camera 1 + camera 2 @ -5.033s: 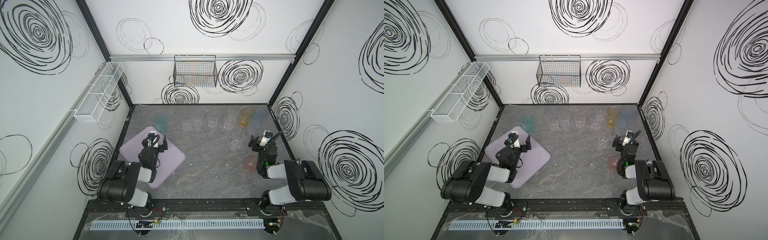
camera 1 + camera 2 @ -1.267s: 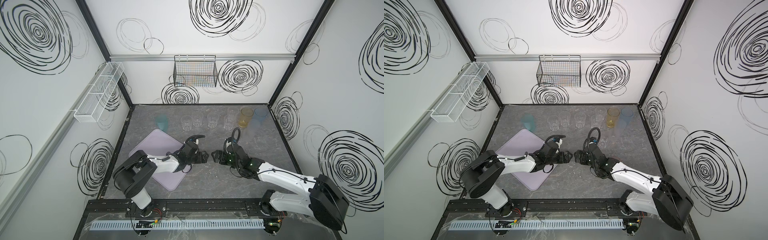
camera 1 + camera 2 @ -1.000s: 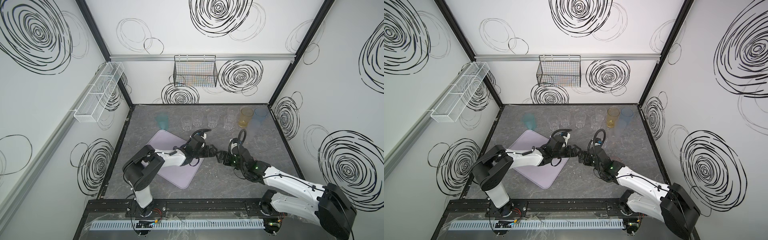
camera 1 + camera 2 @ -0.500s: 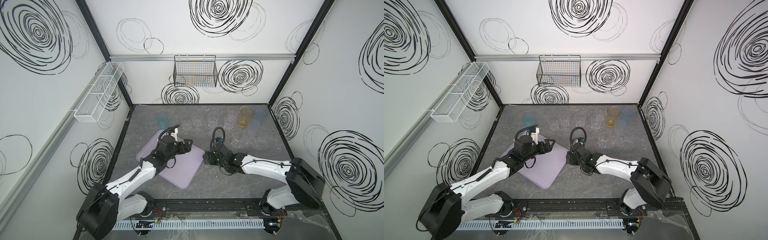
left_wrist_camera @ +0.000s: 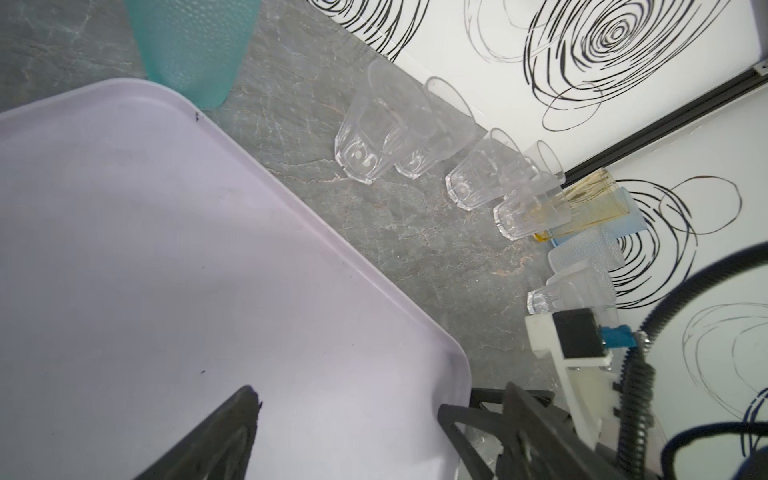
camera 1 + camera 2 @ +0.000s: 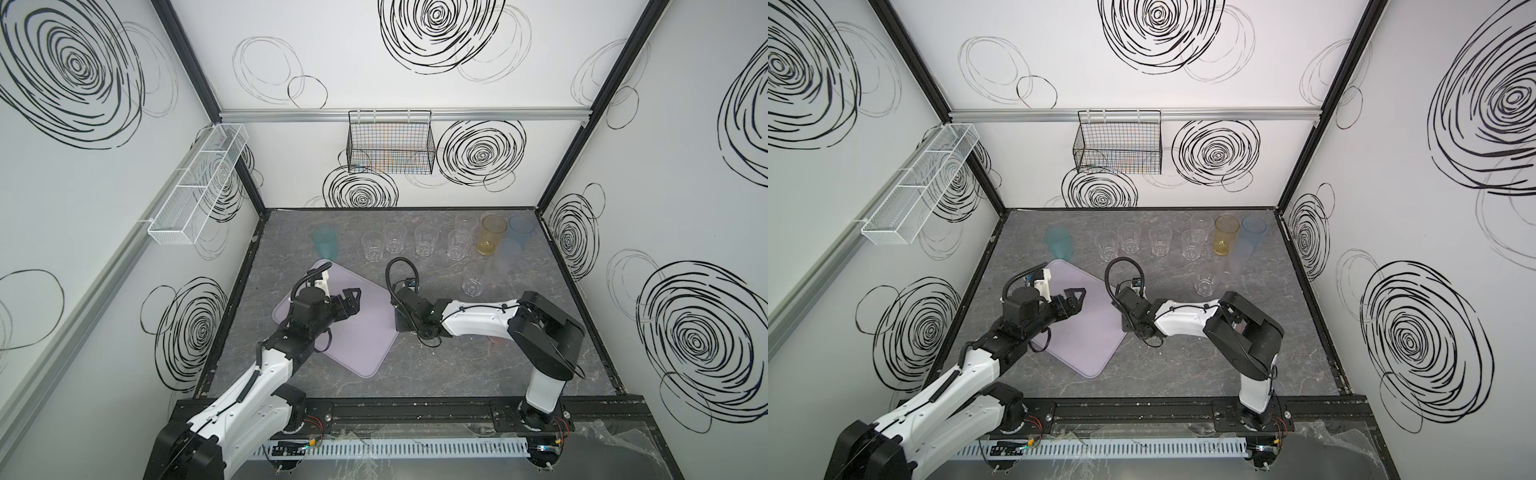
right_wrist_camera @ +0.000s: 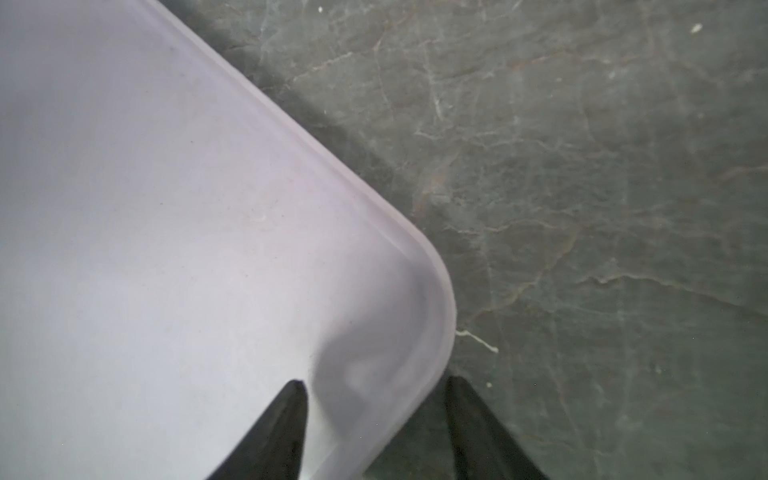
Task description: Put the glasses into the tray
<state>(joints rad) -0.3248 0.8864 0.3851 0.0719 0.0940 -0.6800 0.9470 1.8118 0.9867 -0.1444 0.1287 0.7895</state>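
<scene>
The pale lilac tray lies empty, left of the floor's middle. My left gripper hangs open over it, holding nothing. My right gripper is at the tray's right corner. Its fingers straddle the rim, one over the tray and one over the floor, with gaps showing. The glasses stand along the back: a teal one, several clear ones, an amber one and a blue one. Another clear glass stands nearer.
A black wire basket hangs on the back wall and a white mesh basket on the left wall. The right arm's elbow lies low over the right side of the dark marble floor.
My left gripper drew back leftward from the middle and now sits over the tray. My right gripper moved left to the tray's corner and its jaws narrowed.
</scene>
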